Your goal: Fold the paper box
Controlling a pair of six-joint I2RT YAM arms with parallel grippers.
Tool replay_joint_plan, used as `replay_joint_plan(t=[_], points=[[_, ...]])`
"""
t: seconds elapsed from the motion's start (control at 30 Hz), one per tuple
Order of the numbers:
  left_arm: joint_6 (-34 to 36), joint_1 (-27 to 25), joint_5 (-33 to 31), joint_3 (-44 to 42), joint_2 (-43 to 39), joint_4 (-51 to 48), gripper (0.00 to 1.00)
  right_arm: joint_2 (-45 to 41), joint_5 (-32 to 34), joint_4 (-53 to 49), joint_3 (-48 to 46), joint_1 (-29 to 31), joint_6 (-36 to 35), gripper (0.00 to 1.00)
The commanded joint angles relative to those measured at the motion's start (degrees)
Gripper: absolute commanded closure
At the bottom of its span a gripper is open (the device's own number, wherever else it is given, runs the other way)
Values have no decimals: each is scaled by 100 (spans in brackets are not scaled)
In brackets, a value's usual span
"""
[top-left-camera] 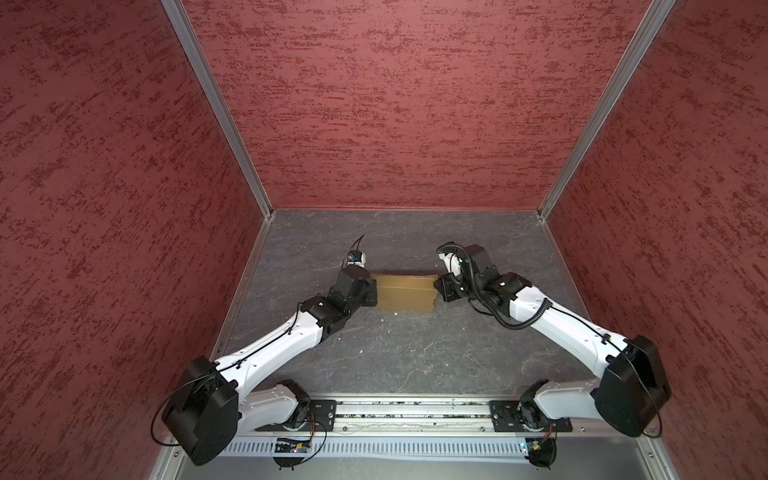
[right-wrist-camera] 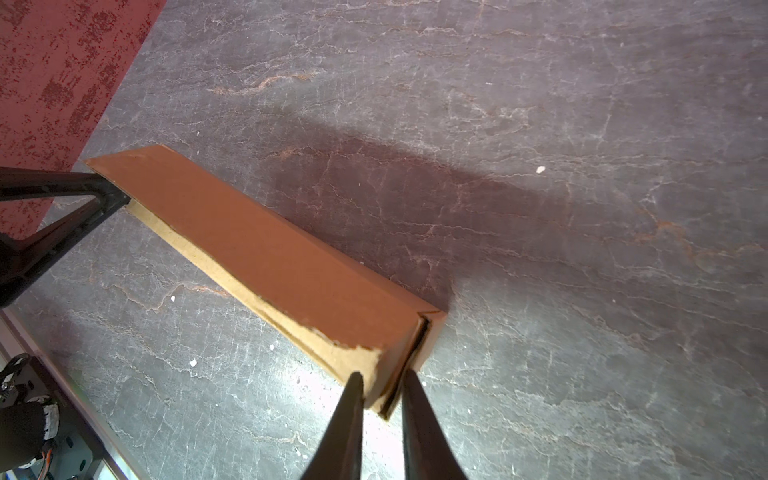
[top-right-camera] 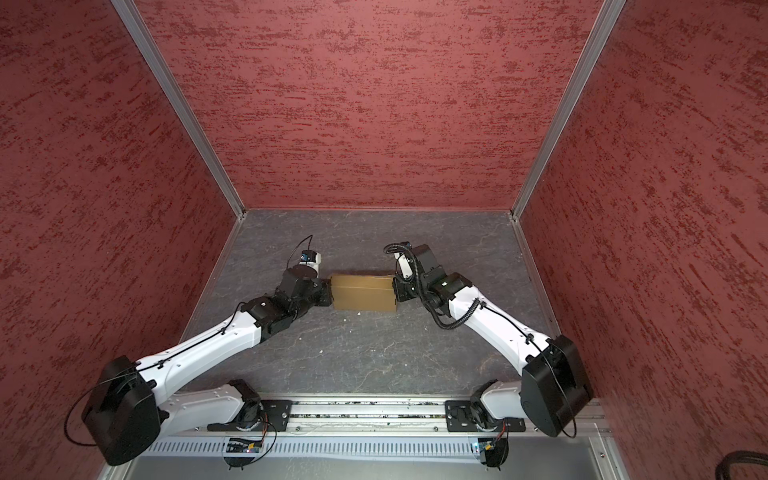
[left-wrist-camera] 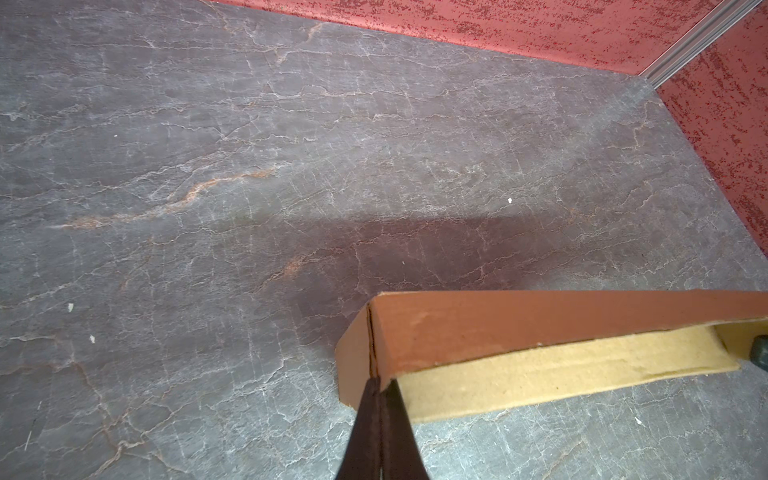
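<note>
The paper box (top-left-camera: 405, 293) (top-right-camera: 363, 293), plain tan cardboard, is held up in the air above the middle of the grey table between my two grippers. In both top views my left gripper (top-left-camera: 374, 294) (top-right-camera: 331, 293) sits at its left end. The left wrist view shows the jaws pressed together, my left gripper (left-wrist-camera: 380, 384) touching the seam at the box's (left-wrist-camera: 540, 328) corner. My right gripper (top-left-camera: 436, 286) (top-right-camera: 394, 289) is at the right end. There my right gripper (right-wrist-camera: 382, 384) straddles the end wall of the box (right-wrist-camera: 270, 249) and is still partly open around it. The left gripper (right-wrist-camera: 120, 199) shows at the box's far end.
Red textured walls (top-left-camera: 395, 104) enclose the grey stone-patterned table (top-left-camera: 415, 345) on three sides. An aluminium rail (top-left-camera: 411, 415) carrying both arm bases runs along the front edge. Small white crumbs (right-wrist-camera: 540, 169) lie scattered on the surface.
</note>
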Motion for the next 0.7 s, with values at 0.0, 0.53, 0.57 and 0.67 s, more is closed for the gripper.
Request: replay_joint_plan(t=[0.0,0.53,0.57,0.67], points=[[-14,-46,66,-179,3,-345,100,-143,186,-76,71,28,46,81],[-13,-57,60,-165,32,-342,100,-169,177,-76,45,26,11,81],[-14,-67,60,-159,36,-343,100,-178,185,-77,46,26,5,81],[-7,-64,60,-150,54,-335,100,-180,177,-68,38,30,-4,81]])
